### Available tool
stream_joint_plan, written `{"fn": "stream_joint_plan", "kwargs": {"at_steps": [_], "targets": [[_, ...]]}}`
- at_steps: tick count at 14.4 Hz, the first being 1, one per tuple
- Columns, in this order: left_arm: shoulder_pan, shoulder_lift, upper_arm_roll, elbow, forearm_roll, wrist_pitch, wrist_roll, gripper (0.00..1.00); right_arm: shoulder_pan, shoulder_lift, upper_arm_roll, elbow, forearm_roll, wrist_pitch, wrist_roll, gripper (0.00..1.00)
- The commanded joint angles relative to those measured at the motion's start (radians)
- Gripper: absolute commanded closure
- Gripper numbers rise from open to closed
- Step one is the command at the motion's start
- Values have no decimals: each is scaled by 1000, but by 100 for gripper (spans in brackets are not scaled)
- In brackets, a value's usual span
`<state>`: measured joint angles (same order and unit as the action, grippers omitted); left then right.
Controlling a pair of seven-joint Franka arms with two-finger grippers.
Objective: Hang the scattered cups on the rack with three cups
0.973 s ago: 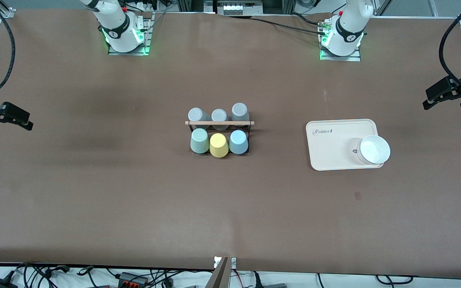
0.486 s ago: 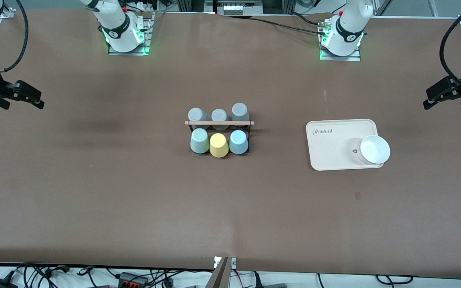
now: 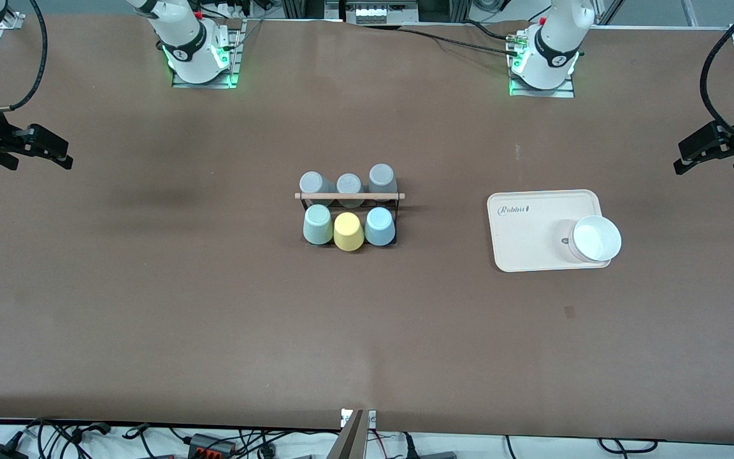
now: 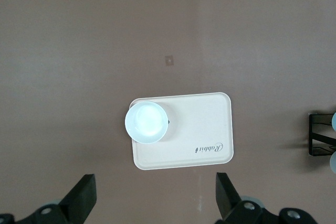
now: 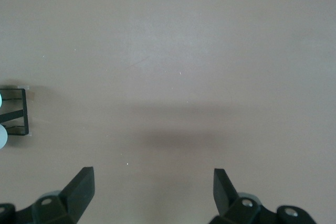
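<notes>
The black wire rack (image 3: 349, 196) with its wooden rod stands mid-table. A mint-green cup (image 3: 317, 224) and a light blue cup (image 3: 379, 225) sit upside down on its nearer row, with a yellow cup (image 3: 348, 231) between them. Three grey cups (image 3: 348, 185) fill the farther row. My left gripper (image 3: 706, 171) hangs open and empty over its end of the table, above bare table beside the tray in its wrist view (image 4: 155, 179). My right gripper (image 3: 44, 167) is open and empty over bare table at its own end (image 5: 153, 172). The rack's ends show at the wrist views' edges (image 4: 319, 140) (image 5: 18, 113).
A cream rectangular tray (image 3: 532, 223) lies between the rack and the left arm's end, also in the left wrist view (image 4: 199, 124). A white bowl (image 3: 595, 239) (image 4: 147, 121) sits on its corner. Brown table surface surrounds the rack.
My right gripper has moved toward the robots' side of the table and slightly inward. The left arm, the cups and the rack have not moved.
</notes>
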<state>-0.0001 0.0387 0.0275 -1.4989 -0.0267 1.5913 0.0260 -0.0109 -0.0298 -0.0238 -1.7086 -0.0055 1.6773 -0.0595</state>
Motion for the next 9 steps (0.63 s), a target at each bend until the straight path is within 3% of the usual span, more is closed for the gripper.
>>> {"fn": "stream_joint_plan", "kwargs": {"at_steps": [1,9], "targets": [[0,15,2,31,-2,-22,-3,0,9,-33,-11,-11,-4,-21,-19,0],[0,15,2,32,-2,-22,-1,0,9,-33,-5,-11,-5,-21,-19,0]]}}
